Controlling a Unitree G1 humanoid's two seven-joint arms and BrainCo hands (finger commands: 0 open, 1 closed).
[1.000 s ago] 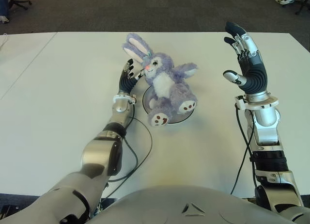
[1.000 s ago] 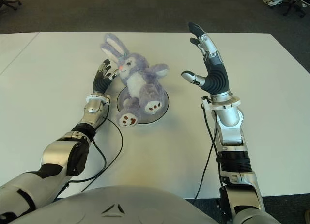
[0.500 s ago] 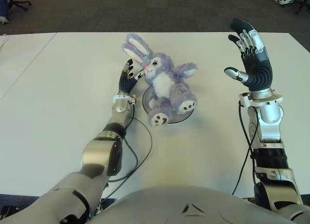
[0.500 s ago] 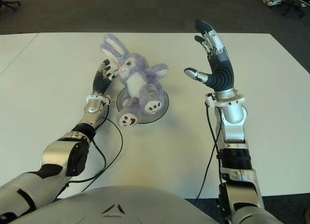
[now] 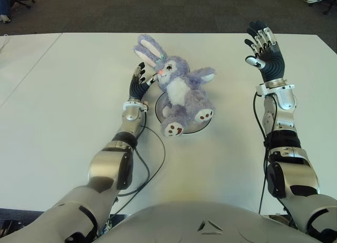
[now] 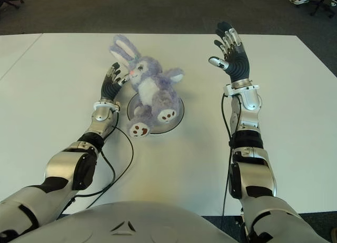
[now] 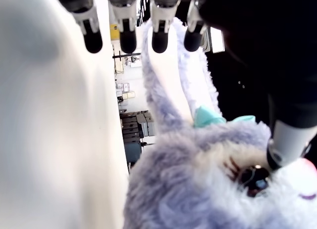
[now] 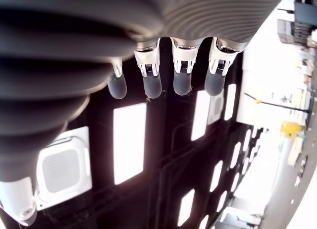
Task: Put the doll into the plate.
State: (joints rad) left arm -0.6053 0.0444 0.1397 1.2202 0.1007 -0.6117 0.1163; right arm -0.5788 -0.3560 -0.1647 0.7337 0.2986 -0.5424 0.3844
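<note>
- The right hand (image 5: 265, 56) has moved farther from the robot, fingers spread, holding nothing.
- The left hand (image 5: 139, 84), open, stays beside the fluffy purple doll (image 5: 179, 93) on the round plate (image 5: 205, 124).

Right hand (image 5: 265, 56): the black-and-silver hand with several fingers has moved farther from the robot's body across the white table (image 5: 68, 111), its arm now stretched out nearly straight where a second ago the elbow was bent.
Right hand's fingers (image 8: 182, 83): spread and holding nothing, as before.
Right forearm (image 6: 246, 122): now longer in view, reaching well forward beside the round plate (image 5: 201, 126).
</note>
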